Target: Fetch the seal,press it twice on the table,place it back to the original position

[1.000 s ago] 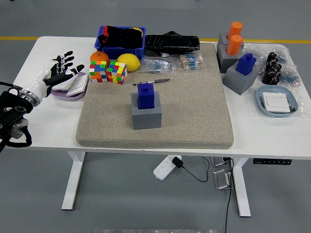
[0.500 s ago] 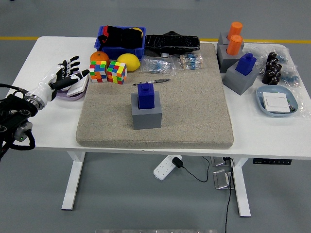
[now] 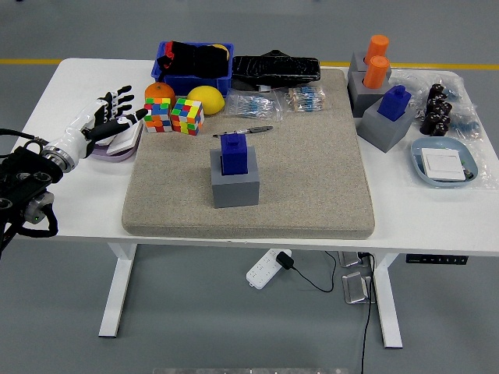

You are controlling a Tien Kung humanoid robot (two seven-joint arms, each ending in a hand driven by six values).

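Observation:
A blue seal (image 3: 234, 152) stands upright in a grey block holder (image 3: 235, 185) in the middle of the beige mat (image 3: 312, 179). My left hand (image 3: 109, 117) is white with black fingertips, fingers spread and empty. It hovers over the table's left side above a lilac dish (image 3: 117, 144), well left of the seal. A second blue seal (image 3: 394, 102) sits in a tilted grey holder at the right. My right arm is out of view.
Two colour cubes (image 3: 175, 115), an orange (image 3: 160, 91), a lemon (image 3: 206, 100) and a blue bin (image 3: 192, 68) lie at the back left. A pen (image 3: 243, 132) lies behind the seal. Two orange seals (image 3: 376, 61), black parts (image 3: 436, 109) and a light blue plate (image 3: 443, 162) are at the right.
My left hand has moved right and slightly forward, towards the colour cubes. The seal and the other things have not moved.

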